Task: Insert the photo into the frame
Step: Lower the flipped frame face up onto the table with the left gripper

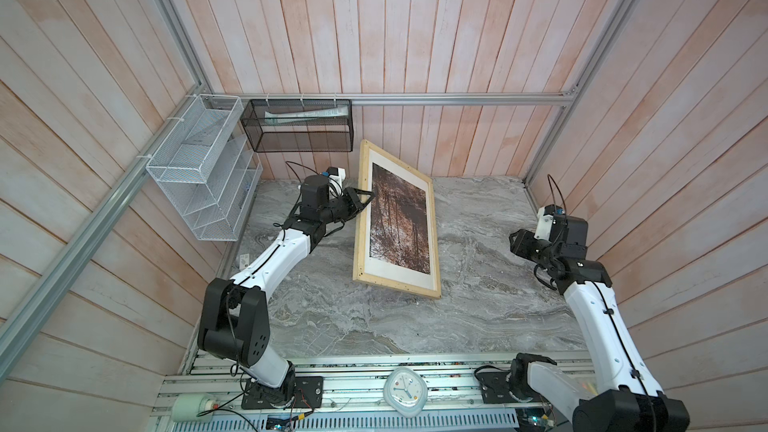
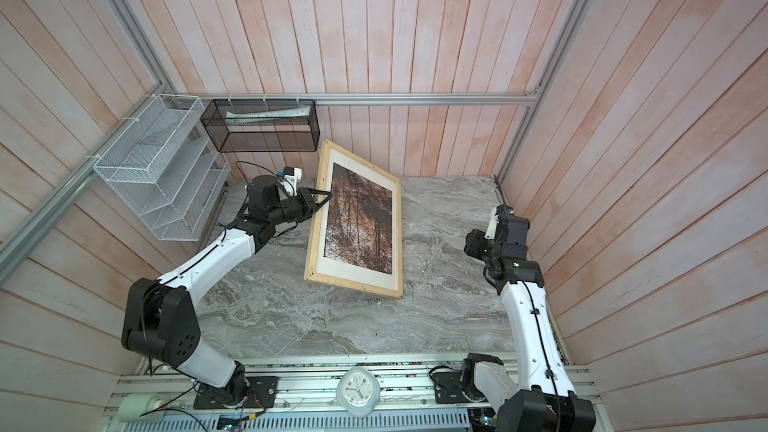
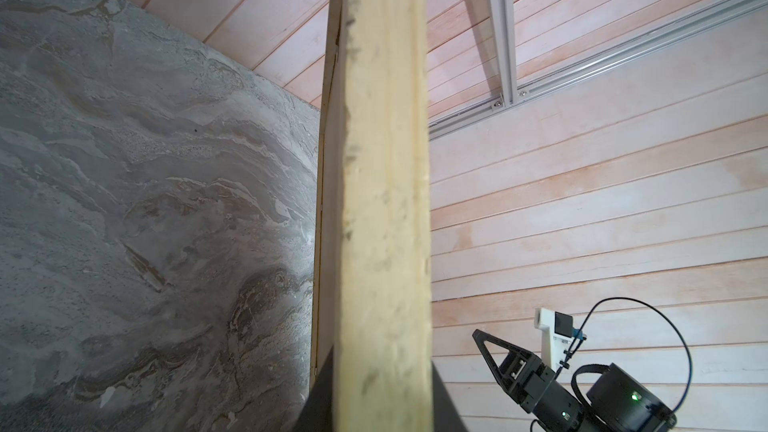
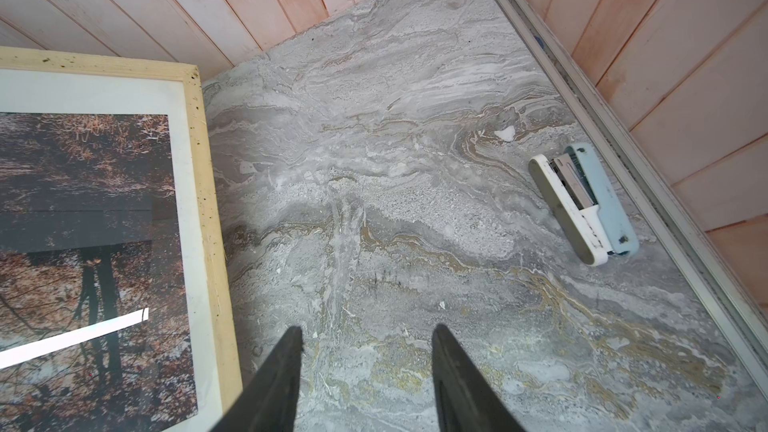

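Lab test cell, aluminium rails [image 1: 415, 98], plank walls [image 1: 415, 14]

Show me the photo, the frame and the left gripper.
photo [image 1: 400, 221]: in a top view, middle of print.
frame [image 1: 360, 243]: in a top view, gripped long rail.
left gripper [image 1: 365, 197]: in a top view, between fingertips.

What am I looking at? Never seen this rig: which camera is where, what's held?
Two robot arms at a marble-patterned table. Two pictures look down from overhead; two come from cameras on the arms' wrists. The left gripper pinches the left slat of the wooden frame, tilting it up while its right side rests on the table. The autumn forest photo sits inside, within a white border. The right gripper is open and empty, above the table near a stapler.
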Action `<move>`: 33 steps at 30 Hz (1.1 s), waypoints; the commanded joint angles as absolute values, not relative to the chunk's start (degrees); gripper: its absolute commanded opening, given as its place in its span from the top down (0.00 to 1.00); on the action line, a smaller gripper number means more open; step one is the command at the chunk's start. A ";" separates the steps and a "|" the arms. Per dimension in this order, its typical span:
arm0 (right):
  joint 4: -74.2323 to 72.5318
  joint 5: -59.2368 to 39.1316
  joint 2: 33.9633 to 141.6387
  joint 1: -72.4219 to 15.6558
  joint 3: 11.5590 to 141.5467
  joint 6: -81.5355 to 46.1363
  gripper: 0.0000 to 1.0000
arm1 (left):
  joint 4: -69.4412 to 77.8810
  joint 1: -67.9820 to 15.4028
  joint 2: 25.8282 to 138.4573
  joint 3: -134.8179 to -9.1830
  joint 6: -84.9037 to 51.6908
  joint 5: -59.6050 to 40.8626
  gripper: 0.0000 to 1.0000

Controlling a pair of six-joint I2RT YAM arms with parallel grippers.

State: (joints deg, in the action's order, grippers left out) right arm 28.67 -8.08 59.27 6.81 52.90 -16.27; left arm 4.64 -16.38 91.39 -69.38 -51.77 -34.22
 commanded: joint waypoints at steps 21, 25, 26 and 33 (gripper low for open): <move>28.56 -8.92 60.15 7.07 53.07 -16.26 0.48 | 22.27 -15.05 93.57 -57.04 -50.71 -40.45 0.87; 28.31 -9.22 61.16 7.06 52.83 -16.26 0.48 | 22.62 -14.55 95.50 -56.30 -51.14 -40.33 0.79; 28.17 -9.35 61.41 7.12 52.73 -16.25 0.48 | 22.86 -14.46 96.06 -56.12 -51.32 -40.32 0.78; 27.77 -9.60 62.83 7.07 52.47 -15.99 0.48 | 25.83 -13.41 99.77 -54.59 -52.51 -41.07 0.68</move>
State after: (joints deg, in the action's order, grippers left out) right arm 28.49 -9.08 62.41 6.81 52.86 -16.27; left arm 18.35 -13.85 99.31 -54.87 -54.22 -39.18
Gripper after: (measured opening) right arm 0.516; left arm 0.312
